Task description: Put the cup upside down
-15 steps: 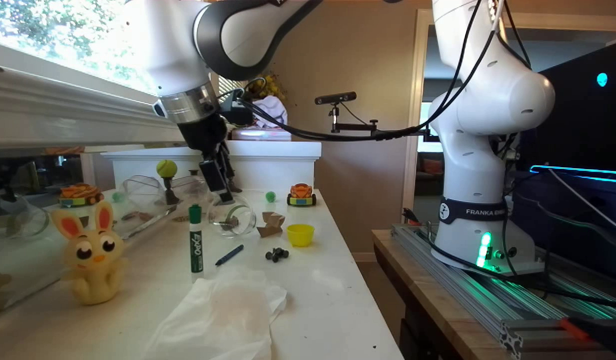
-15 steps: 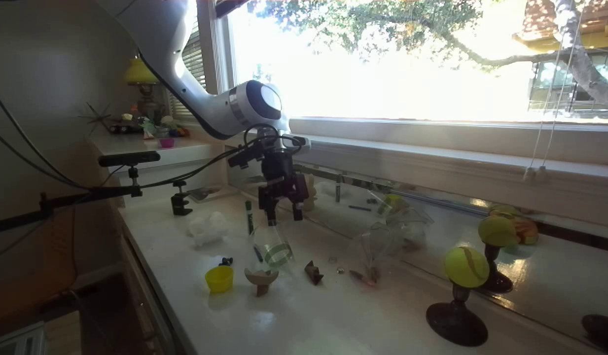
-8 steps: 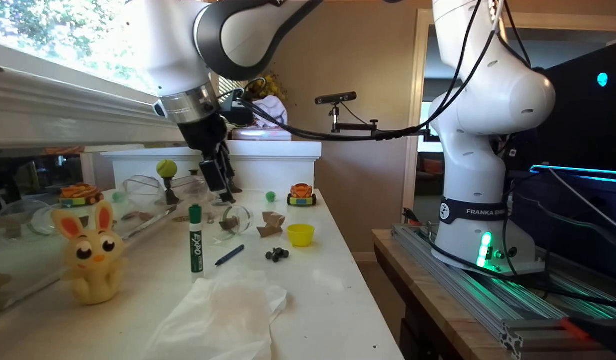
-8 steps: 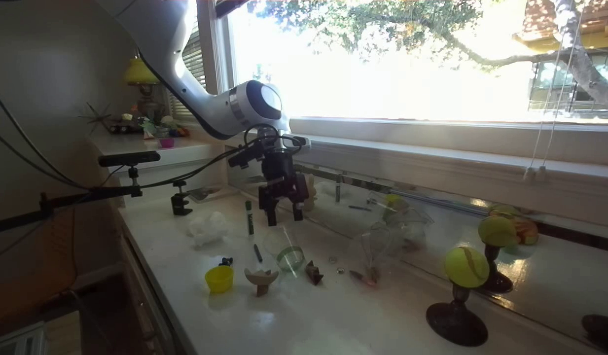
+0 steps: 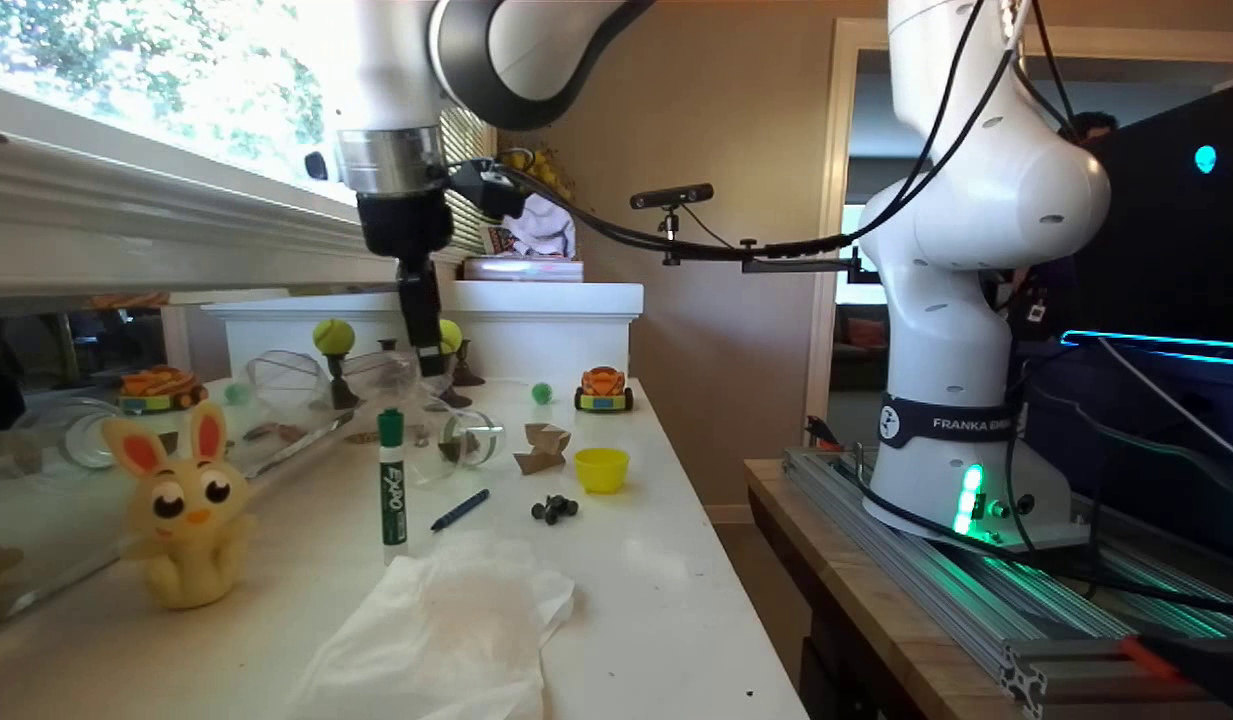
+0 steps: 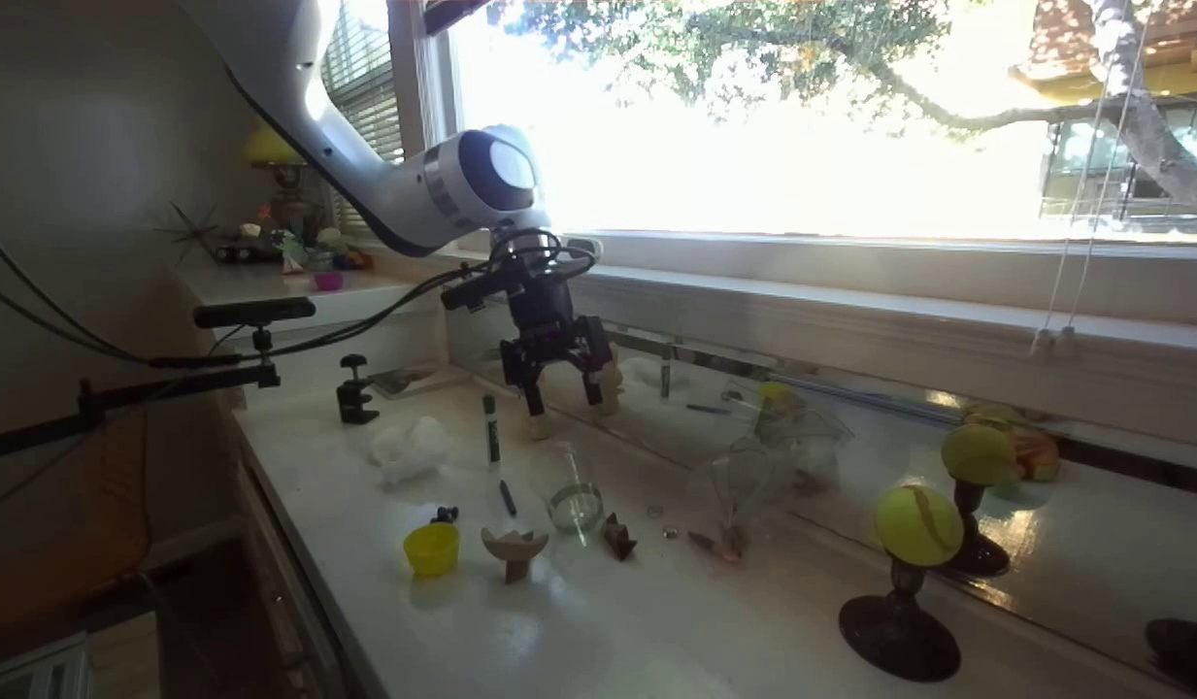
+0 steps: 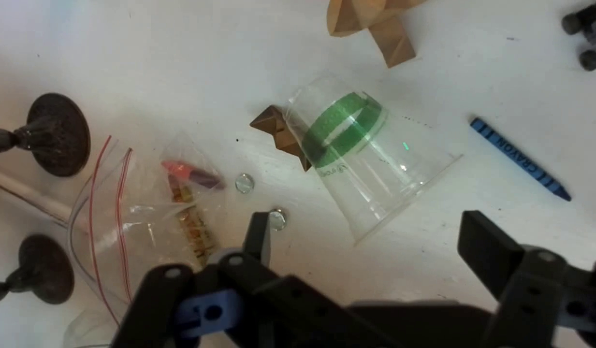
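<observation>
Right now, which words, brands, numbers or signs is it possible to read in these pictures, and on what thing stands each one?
"EXPO": green-capped marker
"CRAYON": blue crayon
"FRANKA EM", rest unclear: dark band on the robot's base
Round emblem: same band
Alien-head sign, without letters: black panel
Too small or blurred to read: print on the clear cup, finer marks on the marker, the hanging badge

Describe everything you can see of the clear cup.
The cup looks like transparent plastic, tapered, with a green band near its narrow base and small print beside it. It lies on its side on the white counter, its wide mouth nearer the jaws, which stand open and apart from it. In the wrist view its base end overlaps a brown folded piece; whether they touch, I can't tell.
</observation>
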You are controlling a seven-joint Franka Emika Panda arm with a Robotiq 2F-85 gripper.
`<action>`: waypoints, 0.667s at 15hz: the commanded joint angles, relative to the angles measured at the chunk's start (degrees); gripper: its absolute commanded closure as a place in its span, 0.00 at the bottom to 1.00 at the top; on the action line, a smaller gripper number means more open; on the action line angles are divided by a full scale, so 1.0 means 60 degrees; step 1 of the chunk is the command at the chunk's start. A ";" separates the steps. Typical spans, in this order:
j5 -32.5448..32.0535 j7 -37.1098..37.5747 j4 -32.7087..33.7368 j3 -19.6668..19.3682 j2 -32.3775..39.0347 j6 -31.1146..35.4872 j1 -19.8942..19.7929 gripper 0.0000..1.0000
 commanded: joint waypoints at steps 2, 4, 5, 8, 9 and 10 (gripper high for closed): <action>0.0026 -0.0972 -0.0909 0.0114 -0.0787 0.0566 -0.0263 0.00; 0.0055 -0.1548 -0.1650 0.0119 -0.1371 0.0889 -0.0425 0.00; 0.0059 -0.1649 -0.1845 0.0120 -0.1524 0.0970 -0.0460 0.00; 0.0061 -0.1712 -0.1969 0.0129 -0.1612 0.1024 -0.0467 0.00; 0.0062 -0.1719 -0.1969 0.0131 -0.1612 0.1027 -0.0466 0.00; 0.0062 -0.1722 -0.1969 0.0132 -0.1612 0.1027 -0.0466 0.00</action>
